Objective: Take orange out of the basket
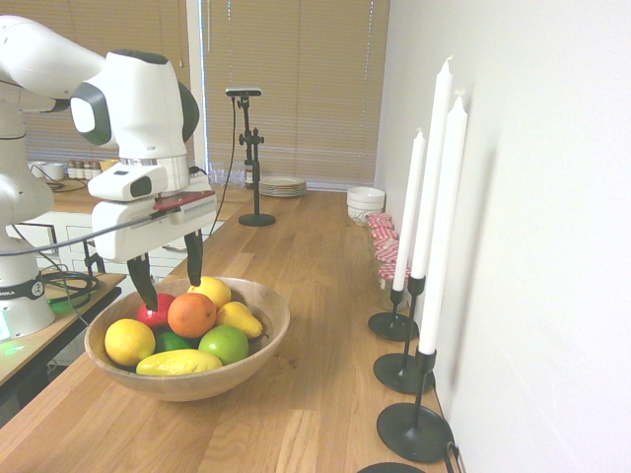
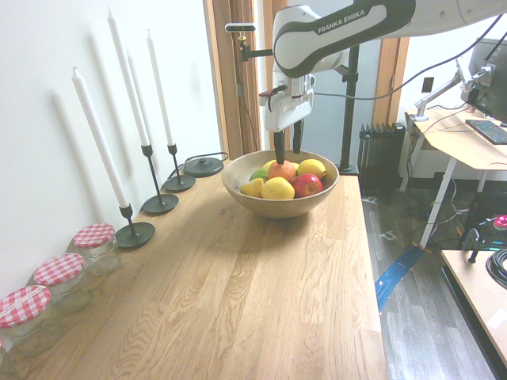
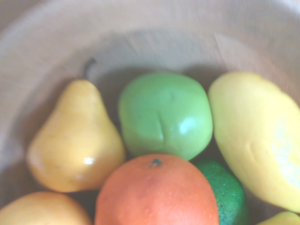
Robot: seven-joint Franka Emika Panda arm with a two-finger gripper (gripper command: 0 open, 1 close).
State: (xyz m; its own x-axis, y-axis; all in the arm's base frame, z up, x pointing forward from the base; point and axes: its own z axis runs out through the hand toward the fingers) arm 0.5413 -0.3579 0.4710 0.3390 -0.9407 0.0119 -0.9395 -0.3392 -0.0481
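The white two-fingered gripper (image 1: 169,278) was wide open and held nothing, probably so its fingers could pass around the round orange fruit (image 1: 192,314), which lay among other fruits in the shallow wooden bowl (image 1: 275,325).

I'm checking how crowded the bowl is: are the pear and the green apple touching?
Cannot tell: in the wrist view, pear and green apple nearly meet.
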